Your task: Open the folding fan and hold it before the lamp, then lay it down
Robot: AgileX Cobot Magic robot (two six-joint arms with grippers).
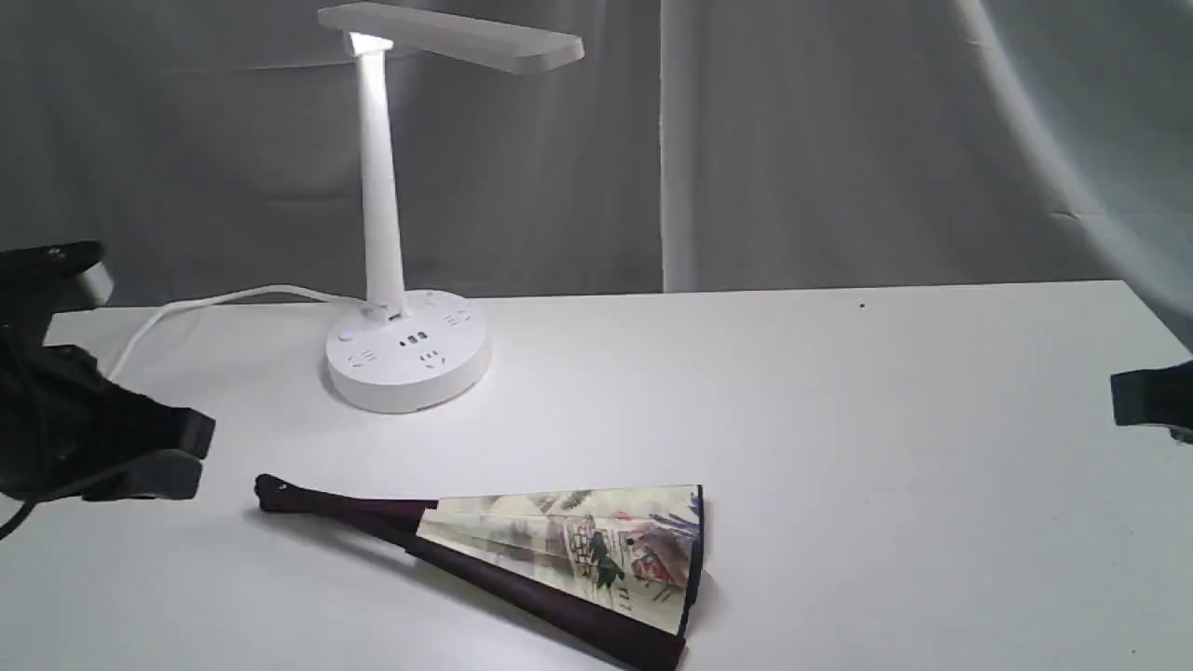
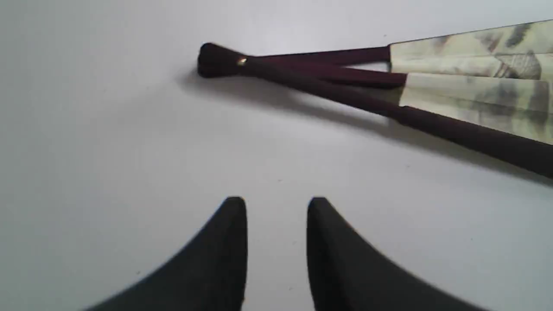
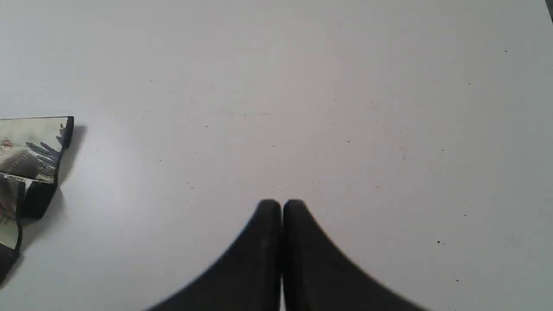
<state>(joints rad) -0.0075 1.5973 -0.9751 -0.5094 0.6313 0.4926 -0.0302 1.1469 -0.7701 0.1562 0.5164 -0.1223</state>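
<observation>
Partly spread maroon-ribbed cream paper folding fan (image 1: 559,540) lies lower centre, pivot facing the left gripper (image 2: 276,204) (2 fingers apart, probably to grasp it); right gripper (image 3: 281,204) has fingers together.

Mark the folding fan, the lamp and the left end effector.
folding fan (image 1: 578,542): exterior view, painted leaf.
lamp (image 1: 380,205): exterior view, stem.
left end effector (image 2: 276,204): left wrist view, midway between its parted fingertips.

Maroon-ribbed folding fan (image 1: 559,542), partly open, flat on the table (image 1: 885,419), near the upright white lamp (image 1: 380,214).
</observation>
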